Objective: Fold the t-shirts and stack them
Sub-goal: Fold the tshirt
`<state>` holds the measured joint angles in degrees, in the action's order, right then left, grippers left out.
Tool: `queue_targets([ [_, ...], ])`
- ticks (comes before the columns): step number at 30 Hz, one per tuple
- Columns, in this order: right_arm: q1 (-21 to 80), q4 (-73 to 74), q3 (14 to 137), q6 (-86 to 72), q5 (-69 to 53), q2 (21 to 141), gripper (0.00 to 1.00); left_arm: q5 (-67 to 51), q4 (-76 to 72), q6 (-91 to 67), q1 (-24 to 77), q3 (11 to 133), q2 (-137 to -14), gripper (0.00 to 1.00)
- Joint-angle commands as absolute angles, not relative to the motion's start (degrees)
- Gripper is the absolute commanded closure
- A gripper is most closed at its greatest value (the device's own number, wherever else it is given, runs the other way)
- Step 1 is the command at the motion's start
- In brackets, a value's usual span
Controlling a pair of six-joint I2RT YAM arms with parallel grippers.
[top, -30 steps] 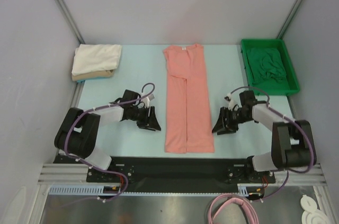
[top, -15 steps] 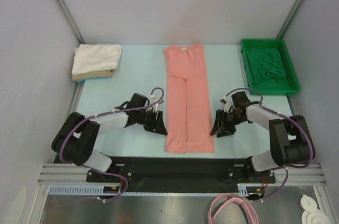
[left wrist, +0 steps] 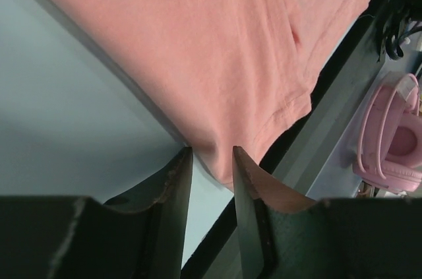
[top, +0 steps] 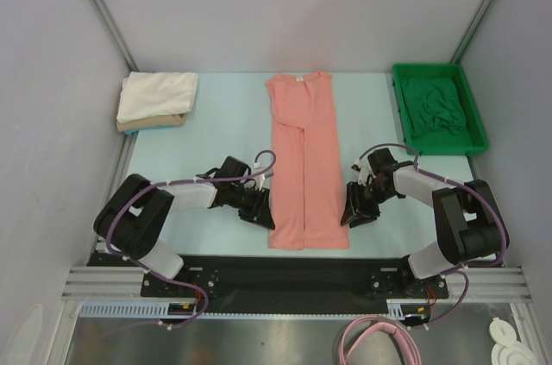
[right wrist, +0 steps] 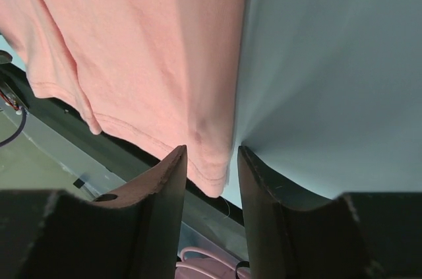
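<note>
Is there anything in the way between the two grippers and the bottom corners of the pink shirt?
Nothing visible does. The left gripper and right gripper each sit right at a hem corner of the pink t-shirt, jaws open.

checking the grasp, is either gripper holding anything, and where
Nothing yet: the left gripper and right gripper stand open at the bottom hem corners of the salmon-pink t-shirt.
</note>
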<state>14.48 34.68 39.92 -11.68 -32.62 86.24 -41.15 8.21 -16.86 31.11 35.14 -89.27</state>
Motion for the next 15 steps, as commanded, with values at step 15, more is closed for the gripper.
queue_targets([
  [15, 17.40, 36.21, 41.13, -10.55, -32.69, 85.61, 0.73, -41.49, 11.34, -15.29, 34.63, 37.00, -89.65, 0.67],
])
